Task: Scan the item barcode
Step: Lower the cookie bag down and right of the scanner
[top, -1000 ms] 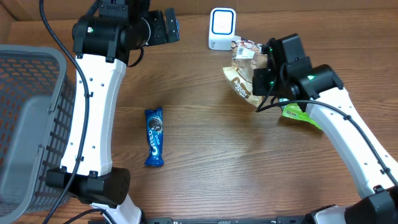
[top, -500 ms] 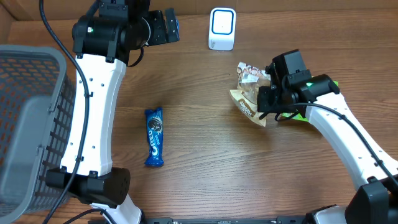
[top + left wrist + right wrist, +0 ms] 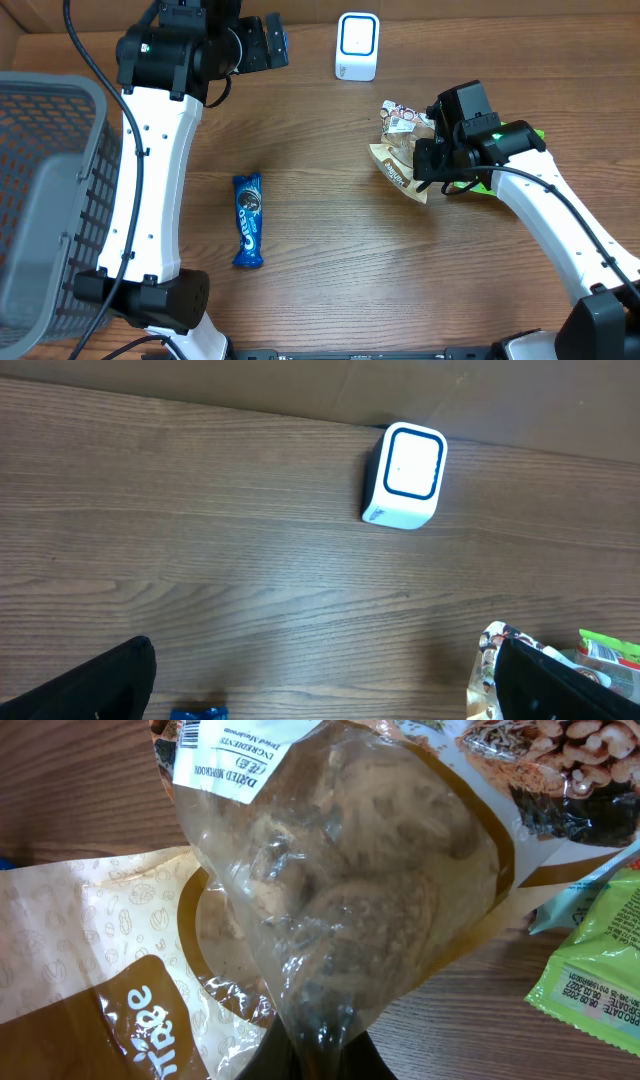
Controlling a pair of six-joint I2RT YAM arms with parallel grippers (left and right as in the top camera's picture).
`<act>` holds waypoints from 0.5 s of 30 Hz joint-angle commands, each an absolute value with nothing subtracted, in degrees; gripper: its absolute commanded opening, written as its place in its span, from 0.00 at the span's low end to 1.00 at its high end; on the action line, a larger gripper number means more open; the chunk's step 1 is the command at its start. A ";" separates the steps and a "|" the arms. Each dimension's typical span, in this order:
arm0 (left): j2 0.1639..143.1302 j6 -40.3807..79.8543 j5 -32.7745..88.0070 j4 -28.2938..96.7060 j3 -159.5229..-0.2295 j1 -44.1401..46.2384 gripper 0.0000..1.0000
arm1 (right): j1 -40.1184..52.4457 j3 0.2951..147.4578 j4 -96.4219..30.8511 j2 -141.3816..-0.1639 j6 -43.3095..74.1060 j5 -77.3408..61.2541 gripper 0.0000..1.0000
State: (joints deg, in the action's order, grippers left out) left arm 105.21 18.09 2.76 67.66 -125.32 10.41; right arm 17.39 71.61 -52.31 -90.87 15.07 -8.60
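While clamped tight with the right gripper on the mushroom pouch's clear middle part, held it near the scanner, off its front-right, printed label showing, probably readied for a pass. Parked the left gripper wide and empty left of the scanner, seemingly out of the way.

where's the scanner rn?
Overhead view: the scanner sits at the far edge of the table, just right of centre, beyond and left of the snack bag held by the right gripper.

I'm seeing white links and black joints on left arm and right arm, with black cables alongside. Left arm has dark screws, and left gripper is black.
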 commanded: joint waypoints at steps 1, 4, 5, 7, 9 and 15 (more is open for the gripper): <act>103.77 18.65 2.94 67.48 -126.37 10.52 1.00 | 17.37 71.61 -51.92 -90.78 15.44 -8.84 0.04; 103.77 18.65 2.96 67.48 -126.37 10.52 1.00 | 17.37 71.61 -51.68 -90.78 15.44 -8.82 0.04; 103.77 18.65 2.96 67.48 -126.37 10.52 1.00 | 17.30 71.61 -51.62 -90.78 15.44 -8.67 0.04; 103.77 18.65 2.96 67.48 -126.37 10.52 1.00 | 17.21 71.61 -51.55 -90.78 15.44 -8.62 0.04; 103.77 18.65 2.96 67.48 -126.37 10.52 1.00 | 17.12 71.61 -51.55 -90.78 15.44 -8.64 0.04; 103.77 18.65 2.94 67.48 -126.37 10.52 1.00 | 17.10 71.61 -51.55 -90.78 15.44 -8.62 0.04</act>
State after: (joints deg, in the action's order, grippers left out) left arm 105.21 18.06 2.76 67.68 -125.32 10.39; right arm 17.32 71.61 -52.05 -90.87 15.05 -8.56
